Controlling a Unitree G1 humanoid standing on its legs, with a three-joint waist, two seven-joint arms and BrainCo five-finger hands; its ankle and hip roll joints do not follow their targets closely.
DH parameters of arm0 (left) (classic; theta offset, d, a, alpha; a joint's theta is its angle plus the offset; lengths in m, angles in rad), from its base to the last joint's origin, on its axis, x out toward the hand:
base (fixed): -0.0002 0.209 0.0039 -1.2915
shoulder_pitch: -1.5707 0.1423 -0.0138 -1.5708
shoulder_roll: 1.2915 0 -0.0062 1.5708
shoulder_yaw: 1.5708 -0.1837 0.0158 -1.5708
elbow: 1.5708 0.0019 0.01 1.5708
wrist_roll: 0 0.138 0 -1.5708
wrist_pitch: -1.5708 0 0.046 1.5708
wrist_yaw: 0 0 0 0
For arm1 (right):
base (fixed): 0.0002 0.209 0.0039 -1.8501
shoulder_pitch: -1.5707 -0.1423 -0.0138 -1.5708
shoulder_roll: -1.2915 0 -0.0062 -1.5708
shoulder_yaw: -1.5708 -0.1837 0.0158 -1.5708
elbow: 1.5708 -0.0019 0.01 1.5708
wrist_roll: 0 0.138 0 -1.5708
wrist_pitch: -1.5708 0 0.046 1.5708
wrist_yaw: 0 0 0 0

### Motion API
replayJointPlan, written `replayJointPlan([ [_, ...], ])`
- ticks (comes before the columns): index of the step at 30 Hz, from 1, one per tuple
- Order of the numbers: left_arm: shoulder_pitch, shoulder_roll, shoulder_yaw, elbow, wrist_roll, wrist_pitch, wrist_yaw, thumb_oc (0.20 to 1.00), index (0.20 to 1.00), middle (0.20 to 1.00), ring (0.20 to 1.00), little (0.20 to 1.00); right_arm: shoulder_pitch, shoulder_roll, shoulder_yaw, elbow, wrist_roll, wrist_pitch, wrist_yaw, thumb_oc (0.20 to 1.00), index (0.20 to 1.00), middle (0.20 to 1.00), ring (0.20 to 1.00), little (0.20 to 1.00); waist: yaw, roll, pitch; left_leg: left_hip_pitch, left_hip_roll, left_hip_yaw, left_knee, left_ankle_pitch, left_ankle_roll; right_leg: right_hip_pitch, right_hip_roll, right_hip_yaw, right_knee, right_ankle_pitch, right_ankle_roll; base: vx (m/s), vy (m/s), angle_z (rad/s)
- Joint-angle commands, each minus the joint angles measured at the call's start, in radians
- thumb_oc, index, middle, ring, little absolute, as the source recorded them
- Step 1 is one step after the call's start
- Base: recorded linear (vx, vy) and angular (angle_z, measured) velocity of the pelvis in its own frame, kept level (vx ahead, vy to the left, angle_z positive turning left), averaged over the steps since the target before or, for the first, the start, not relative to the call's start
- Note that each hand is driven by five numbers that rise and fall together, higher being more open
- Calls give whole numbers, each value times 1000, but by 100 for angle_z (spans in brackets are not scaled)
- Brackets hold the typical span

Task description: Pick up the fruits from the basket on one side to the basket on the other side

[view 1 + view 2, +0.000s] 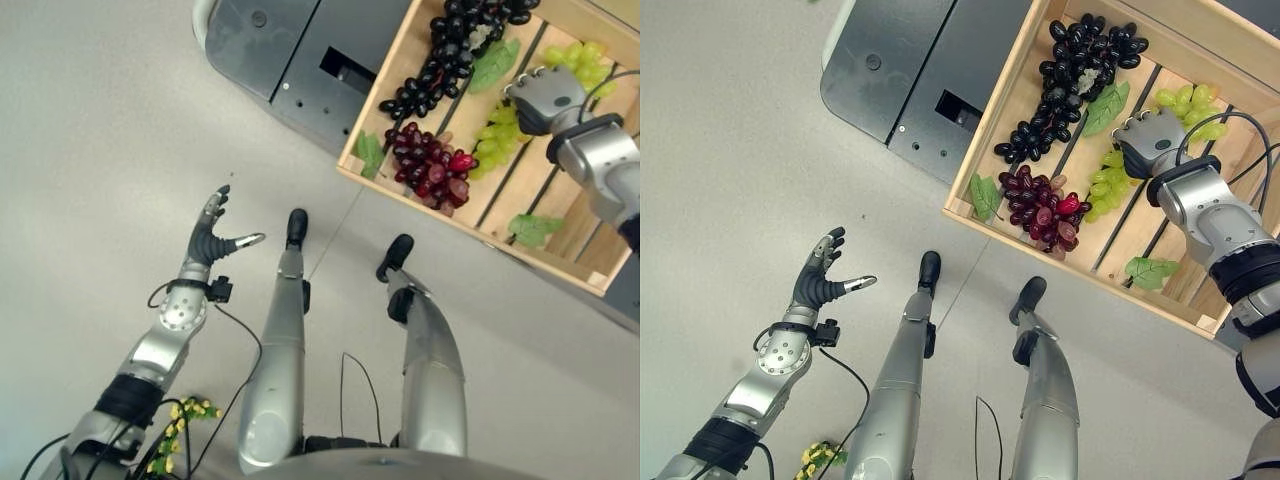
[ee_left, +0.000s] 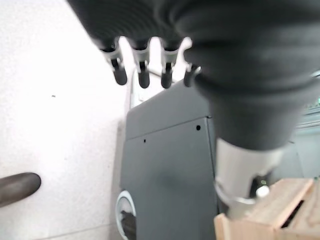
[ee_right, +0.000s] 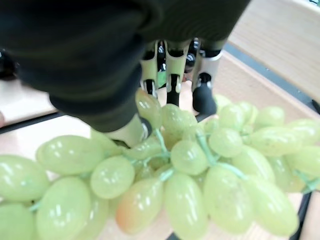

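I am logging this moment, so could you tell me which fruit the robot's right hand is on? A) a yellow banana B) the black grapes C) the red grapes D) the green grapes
D: the right hand sits on the green grapes in the wooden crate, its fingers curled into the bunch in the right wrist view.

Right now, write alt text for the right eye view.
The right hand rests on the green grapes in a wooden crate that also holds black grapes and red grapes. The left hand hovers open above the floor.
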Motion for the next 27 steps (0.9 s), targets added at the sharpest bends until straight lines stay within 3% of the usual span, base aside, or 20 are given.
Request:
replayJointPlan([
  [1,66,-23,51,-63,-3,-18,2,1000,1000,1000,1000,1000,-15,-41,32,-4,20,6,2,200,200,200,200,200,-14,22,-16,-1,-32,21,20,-23,47,28,17,14,68,-94,81,0,0,0],
  [8,64,-25,59,-69,-8,-16,-7,1000,1000,1000,1000,1000,14,-23,-10,-32,91,-1,4,200,200,200,200,200,-15,15,-16,14,-33,19,19,-21,46,49,15,9,68,-93,79,0,0,0],
  [12,61,-24,68,-73,-31,-13,-21,1000,1000,1000,1000,1000,113,39,-146,-75,317,-28,6,200,200,200,200,200,-16,8,-16,47,-31,21,18,-22,45,89,14,4,55,-90,78,-13,-5,2],
  [13,61,-23,67,-73,-32,-12,-21,1000,1000,1000,1000,1000,117,39,-149,-76,317,-27,7,200,200,200,200,200,-14,7,-16,49,-31,21,17,-22,45,90,14,4,54,-89,78,-35,-4,1],
  [15,72,-17,83,-89,-66,-17,-48,1000,1000,1000,1000,1000,207,95,-267,-89,601,-75,29,200,200,200,200,200,-13,4,-16,88,-31,22,17,-27,46,138,15,-2,44,-88,76,0,0,0],
  [16,73,-16,82,-90,-66,-17,-49,1000,1000,1000,1000,1000,210,95,-270,-90,602,-75,29,200,200,200,200,200,-12,3,-16,90,-30,22,16,-27,46,140,15,-2,43,-88,76,-32,-3,6],
  [17,87,-9,100,-96,-86,-20,-68,1000,1000,1000,1000,1000,259,114,-324,-131,758,-113,44,200,200,200,200,200,-12,-3,-16,128,-30,26,12,-30,45,180,16,-7,31,-85,77,-15,3,7],
  [18,88,-8,99,-97,-86,-20,-69,1000,1000,1000,1000,1000,263,114,-327,-133,758,-113,45,200,200,200,200,200,-11,-3,-16,130,-29,26,12,-30,45,182,17,-7,30,-85,77,-18,-1,5],
  [19,103,4,117,-106,-106,-22,-98,1000,1000,1000,1000,1000,315,127,-381,-148,910,-142,63,200,200,200,200,200,-9,-7,-16,176,-29,29,-2,-31,44,232,18,-11,12,-81,77,0,0,0],
  [20,104,6,116,-107,-107,-22,-99,1000,1000,1000,1000,1000,319,127,-384,-150,911,-142,63,200,200,200,200,200,-8,-7,-16,179,-29,29,-4,-30,44,236,18,-12,10,-81,77,0,0,0],
  [21,111,10,132,-101,-111,-26,-116,1000,1000,1000,1000,1000,383,151,-445,-178,1036,-165,81,200,200,200,200,200,-9,-9,-16,225,-29,31,-15,-30,42,287,20,-18,-7,-78,79,0,0,0],
  [22,111,12,130,-101,-112,-26,-116,1000,1000,1000,1000,1000,388,151,-449,-180,1036,-164,81,200,200,200,200,200,-7,-9,-16,227,-29,31,-16,-30,42,290,21,-19,-9,-77,79,5,1,4],
  [23,116,16,148,-99,-117,-26,-130,1000,1000,1000,1000,1000,452,174,-503,-213,1143,-182,105,200,200,200,200,200,-8,-12,-16,278,-28,32,-33,-30,40,340,22,-25,-28,-73,81,0,0,0],
  [27,126,23,176,-102,-119,-34,-147,1000,1000,1000,1000,1000,584,227,-612,-300,1321,-208,135,200,200,200,200,200,-10,-17,-16,381,-27,36,-59,-32,37,455,27,-37,-67,-70,84,16,-4,-1],
])
